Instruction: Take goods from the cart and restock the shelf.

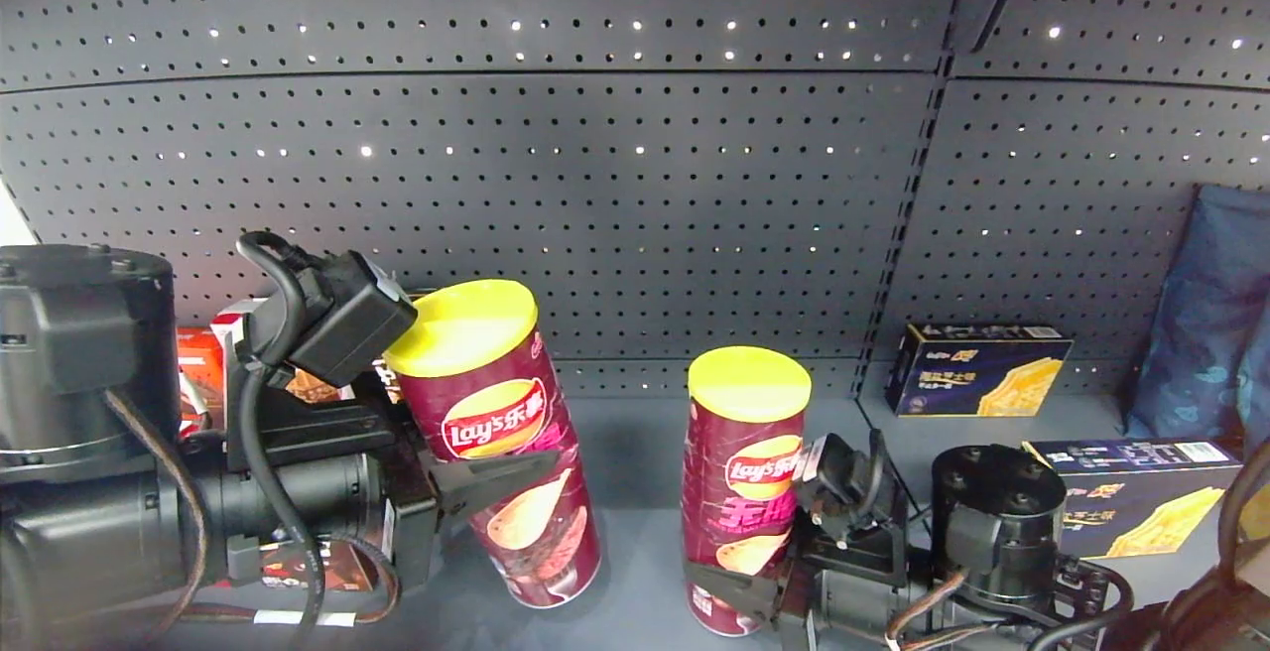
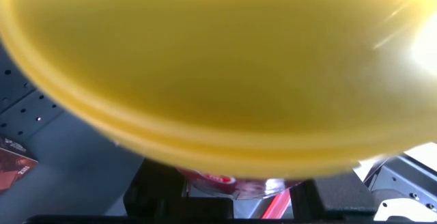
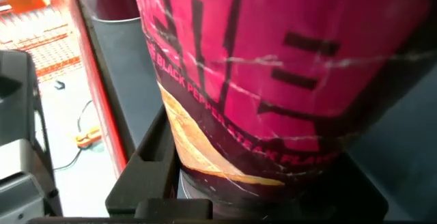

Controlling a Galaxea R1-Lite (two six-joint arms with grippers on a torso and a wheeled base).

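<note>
Grey shelf (image 1: 645, 443), tilted can (image 1: 496, 433), upright can (image 1: 744, 462), boxes (image 1: 977, 370)

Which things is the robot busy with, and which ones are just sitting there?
Busy with: tilted chip can in the left gripper; upright chip can in the right gripper.
Just sitting: back dark box, front dark box, blue bag, red boxes.

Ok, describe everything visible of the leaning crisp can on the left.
A maroon cardboard-looking tube can with a yellow plastic lid and a crisp picture on its side. It leans, top toward the robot's left, base near the grey shelf floor, apart from the second upright maroon can. The left end effector clamps its middle.
</note>
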